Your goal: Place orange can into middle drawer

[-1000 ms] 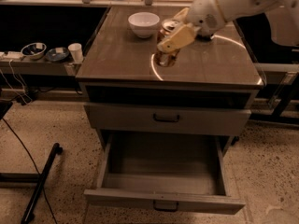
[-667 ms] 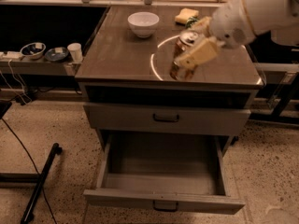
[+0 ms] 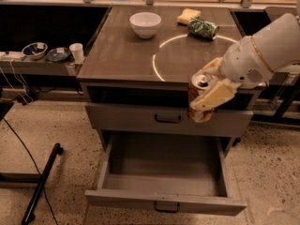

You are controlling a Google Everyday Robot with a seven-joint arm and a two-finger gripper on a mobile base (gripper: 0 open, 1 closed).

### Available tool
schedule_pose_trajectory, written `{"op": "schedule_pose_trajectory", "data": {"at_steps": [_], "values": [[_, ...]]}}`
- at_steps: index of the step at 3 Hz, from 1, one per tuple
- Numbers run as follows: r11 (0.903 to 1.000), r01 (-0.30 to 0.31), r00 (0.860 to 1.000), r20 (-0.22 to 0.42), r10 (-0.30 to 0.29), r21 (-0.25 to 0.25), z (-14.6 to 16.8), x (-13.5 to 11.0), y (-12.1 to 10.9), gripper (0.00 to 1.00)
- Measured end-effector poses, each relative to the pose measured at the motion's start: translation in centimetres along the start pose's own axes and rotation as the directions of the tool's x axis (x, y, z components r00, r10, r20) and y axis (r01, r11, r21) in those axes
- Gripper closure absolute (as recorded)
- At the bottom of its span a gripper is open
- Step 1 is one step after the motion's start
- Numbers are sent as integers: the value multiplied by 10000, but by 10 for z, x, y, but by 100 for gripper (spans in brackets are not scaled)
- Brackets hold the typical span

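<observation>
My gripper (image 3: 205, 95) is shut on the orange can (image 3: 199, 91), a small gold-orange can with a silver top and pull tab. It holds the can upright in the air, just past the front edge of the cabinet top, on the right. The can hangs in front of the closed upper drawer front (image 3: 168, 120) and above the right part of the middle drawer (image 3: 164, 201). That drawer is pulled fully open and nothing lies inside it. My white arm (image 3: 267, 50) reaches in from the right.
On the cabinet top (image 3: 122, 55) stand a white bowl (image 3: 145, 23), a yellow sponge (image 3: 188, 16) and a green patterned can (image 3: 203, 27) lying on its side. A side shelf at left holds two small bowls (image 3: 34, 49) and a white cup (image 3: 76, 52). A black stand leg (image 3: 42, 182) lies on the floor.
My gripper has carried the orange can from above the middle of the cabinet top forward and down, past the front edge, to over the open drawer.
</observation>
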State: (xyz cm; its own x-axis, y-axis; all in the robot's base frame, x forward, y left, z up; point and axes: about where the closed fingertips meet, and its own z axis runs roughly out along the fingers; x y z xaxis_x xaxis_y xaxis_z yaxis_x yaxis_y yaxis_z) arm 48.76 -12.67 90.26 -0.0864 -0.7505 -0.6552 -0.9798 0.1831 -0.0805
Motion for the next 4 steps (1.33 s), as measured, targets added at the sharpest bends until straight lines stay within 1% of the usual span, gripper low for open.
{"op": "schedule_pose_trajectory", "data": {"at_steps": [1,2,3,4], "values": [[9970,-730,9967,369,721,245,18,25,-11,100],[9887,-1485,9808,1311,1444,215,74,82,-7,100],[9865,-1436,9696,2109,1244,782,117,135,-1,100],[9881,-1066,9742,2106,814,1108,118,141,-7,100]]}}
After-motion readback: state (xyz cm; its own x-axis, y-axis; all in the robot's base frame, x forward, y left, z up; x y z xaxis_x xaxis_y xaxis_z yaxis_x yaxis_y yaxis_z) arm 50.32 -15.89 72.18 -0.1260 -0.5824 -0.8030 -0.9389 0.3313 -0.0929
